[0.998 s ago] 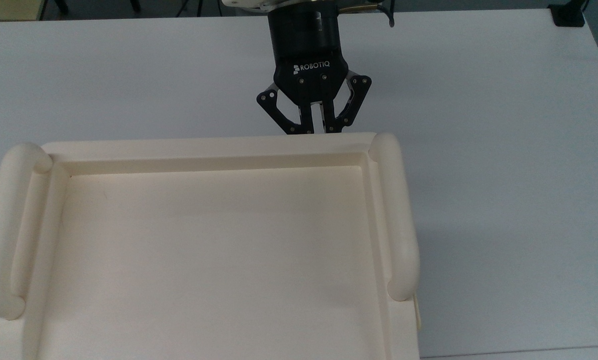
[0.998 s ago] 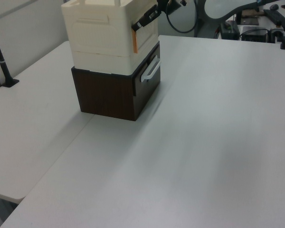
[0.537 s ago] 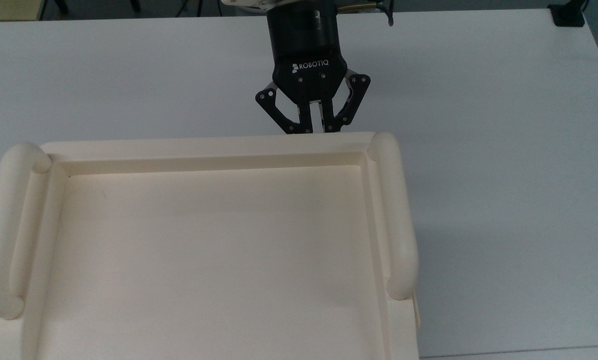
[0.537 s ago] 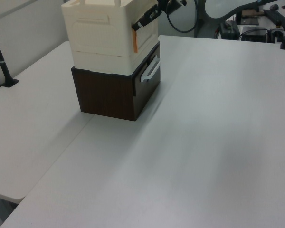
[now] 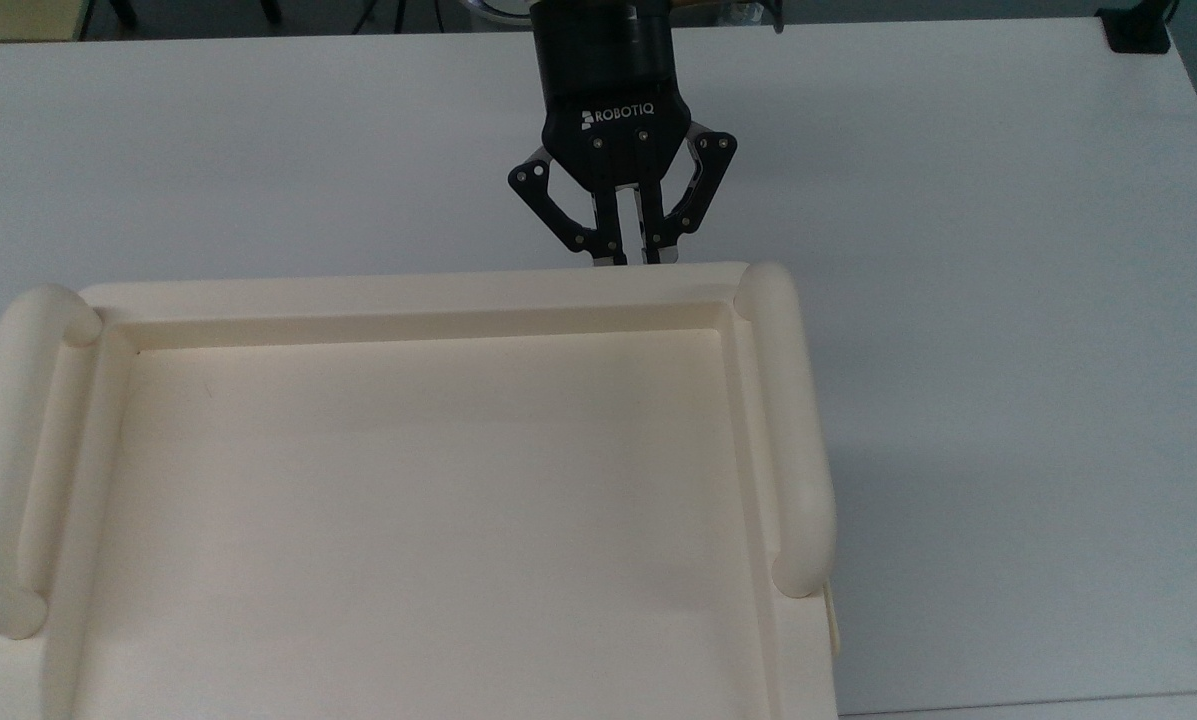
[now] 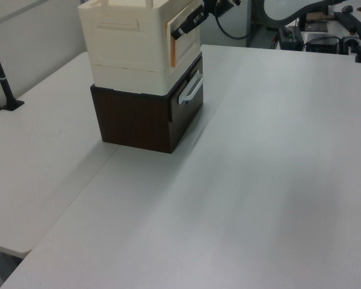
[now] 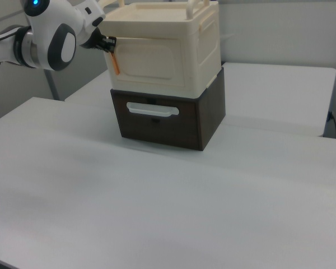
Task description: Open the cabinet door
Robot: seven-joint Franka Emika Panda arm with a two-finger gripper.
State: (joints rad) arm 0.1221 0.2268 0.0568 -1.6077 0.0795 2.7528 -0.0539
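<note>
1. The gripper (image 5: 630, 258) is pulling back from the cabinet (image 5: 408, 480), sitting higher in the top view than a second ago.
2. The door (image 6: 182, 42) is swinging out; in the left view a gap is now showing along its edge, where it lay flush before.

White tables (image 6: 277, 180) pushed together — pale wall (image 7: 280, 28) behind, evenly lit

Cabinet (image 7: 173, 53) sitting on drawer unit (image 7: 168, 120), both standing on bench (image 7: 157, 207). Gripper (image 5: 626, 258) hanging at cabinet door (image 7: 151, 64) edge, right view's left.
</note>
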